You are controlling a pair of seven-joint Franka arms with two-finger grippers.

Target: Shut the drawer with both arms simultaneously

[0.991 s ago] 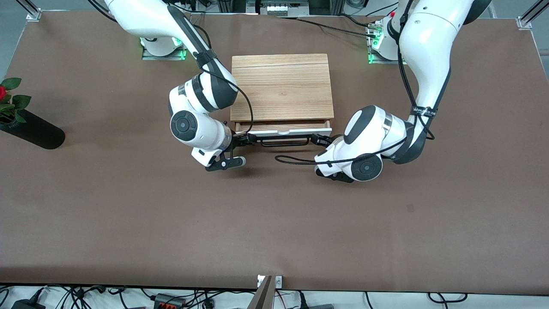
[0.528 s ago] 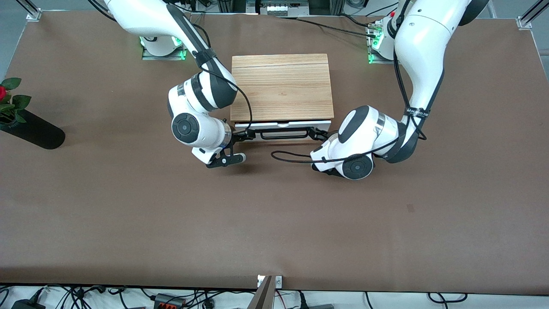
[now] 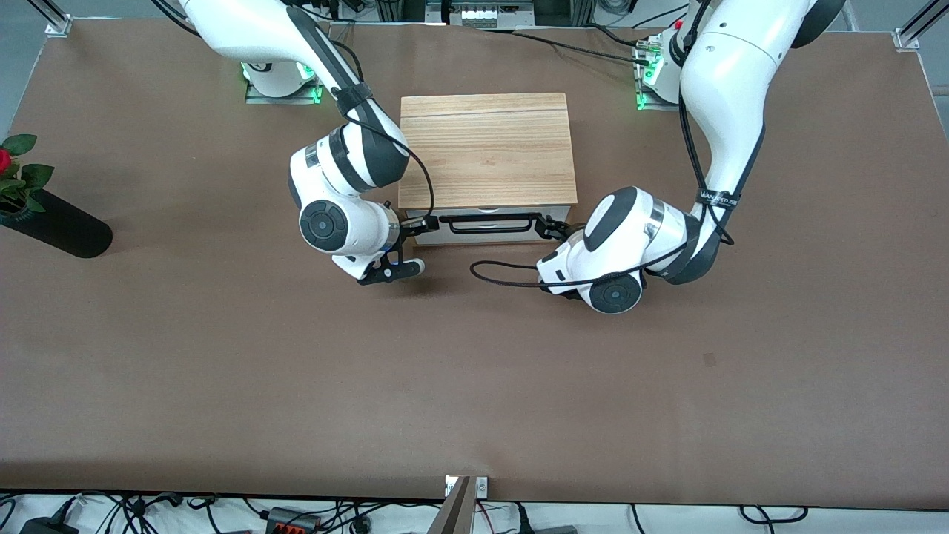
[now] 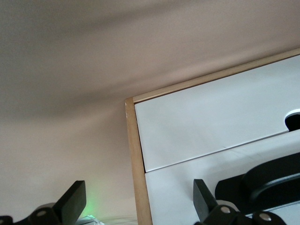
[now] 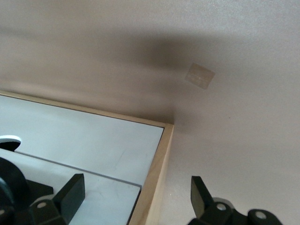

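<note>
On the brown table (image 3: 474, 386), a little nearer the front camera than the cabinet, the two white jointed arms bend their wrists in toward each other. The right arm's black two-finger gripper (image 3: 417, 224) sits at the end of the long black bar handle (image 3: 489, 222) toward the right arm's end of the table; its wrist view shows both fingers (image 5: 70, 194) spread wide, straddling the cabinet's wooden edge with nothing clamped. The left arm's black two-finger gripper (image 3: 552, 226) meets the handle's other end, likewise spread wide, one finger (image 4: 205, 201) against the white panel, the other off the cabinet's side. The wide shallow drawer with its white front panel (image 3: 489, 230) lies flush in the small light-wood box cabinet (image 3: 487, 148), no wooden inside showing.
</note>
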